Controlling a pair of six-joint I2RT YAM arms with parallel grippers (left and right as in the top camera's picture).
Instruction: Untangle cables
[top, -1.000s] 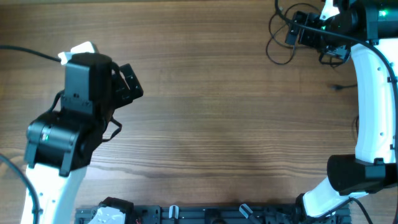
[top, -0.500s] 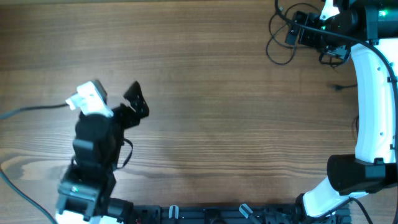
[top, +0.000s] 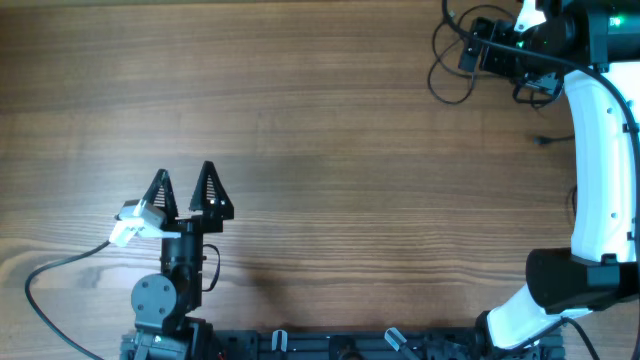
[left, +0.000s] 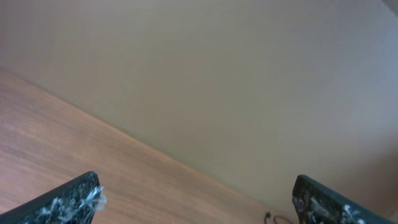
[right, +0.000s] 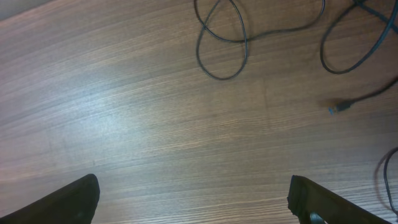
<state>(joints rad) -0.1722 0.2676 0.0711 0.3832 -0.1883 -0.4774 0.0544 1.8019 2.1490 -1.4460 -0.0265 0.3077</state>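
The thin black cables (top: 447, 62) lie as loose loops at the table's far right corner, partly hidden under my right arm. In the right wrist view a looped cable (right: 221, 43) and a second strand with a small plug end (right: 339, 108) lie on the wood ahead of the jaws. My right gripper (right: 196, 196) is open and empty, hovering above the table near the cables (top: 478, 52). My left gripper (top: 185, 190) is open and empty at the front left, far from the cables. In the left wrist view its jaws (left: 199, 202) point up at the wall, with a bit of cable (left: 273, 218) at the far edge.
The wooden table (top: 330, 150) spans the view. A small black plug (top: 543, 140) lies beside the right arm's white link (top: 600, 150). A black rail (top: 330, 345) runs along the front edge. The left arm's thick cable (top: 60, 265) loops at the front left.
My left arm has swung down and back toward the front edge, turning so its open jaws point away from the base. The right arm and the cables have not moved.
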